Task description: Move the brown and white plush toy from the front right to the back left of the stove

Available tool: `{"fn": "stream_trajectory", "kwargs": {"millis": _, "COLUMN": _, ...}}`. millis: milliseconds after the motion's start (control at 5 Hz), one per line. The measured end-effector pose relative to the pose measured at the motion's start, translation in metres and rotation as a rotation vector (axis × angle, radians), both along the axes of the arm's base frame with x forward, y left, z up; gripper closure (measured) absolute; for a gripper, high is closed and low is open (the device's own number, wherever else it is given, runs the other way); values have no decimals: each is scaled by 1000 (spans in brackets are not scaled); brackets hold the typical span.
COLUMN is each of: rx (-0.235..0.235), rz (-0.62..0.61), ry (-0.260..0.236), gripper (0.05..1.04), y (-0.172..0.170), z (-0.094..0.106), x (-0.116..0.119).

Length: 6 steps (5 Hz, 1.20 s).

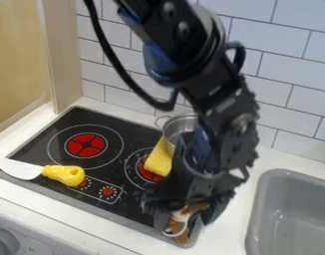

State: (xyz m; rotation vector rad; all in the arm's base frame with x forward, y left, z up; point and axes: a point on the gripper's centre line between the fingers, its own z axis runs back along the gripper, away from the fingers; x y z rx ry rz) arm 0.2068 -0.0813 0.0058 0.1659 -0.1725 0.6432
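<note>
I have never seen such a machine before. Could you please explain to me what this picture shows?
This is a black robot arm, coming in from the top edge. A fixed camera looks down at a slant. The arm's gripper is low, over the front right of a toy stove. At it is a small brown-and-white object; whether it is firmly held, I cannot tell. On the stove's left lies a white-bladed utensil with a yellow handle. Behind the gripper are a yellow block-like thing and a metal pot. At right is a gray sink.
</note>
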Motion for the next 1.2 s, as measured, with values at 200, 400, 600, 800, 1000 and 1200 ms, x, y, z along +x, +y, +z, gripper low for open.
{"fn": "stream_trajectory", "kwargs": {"millis": 200, "rx": 15, "rz": 3, "ry": 2, "gripper": 499, "y": 2, "z": -3, "x": 0}}
{"fn": "stream_trajectory", "kwargs": {"millis": 400, "rx": 30, "rz": 5, "ry": 2, "gripper": 647, "y": 4, "z": -2, "x": -1}}
{"fn": "stream_trajectory", "kwargs": {"millis": 600, "rx": 35, "rz": 9, "ry": 2, "gripper": 700, "y": 5, "z": -2, "x": -1}}
{"fn": "stream_trajectory", "kwargs": {"millis": 800, "rx": 50, "rz": 7, "ry": -13, "gripper": 720, "y": 8, "z": 3, "x": 1}}
{"fn": "stream_trajectory", "kwargs": {"millis": 1000, "rx": 65, "rz": 15, "ry": -77, "gripper": 722, "y": 14, "z": 25, "x": 5}}
{"fn": "stream_trajectory", "kwargs": {"millis": 1200, "rx": 89, "rz": 41, "ry": -126, "gripper": 722, "y": 24, "z": 44, "x": 9}}
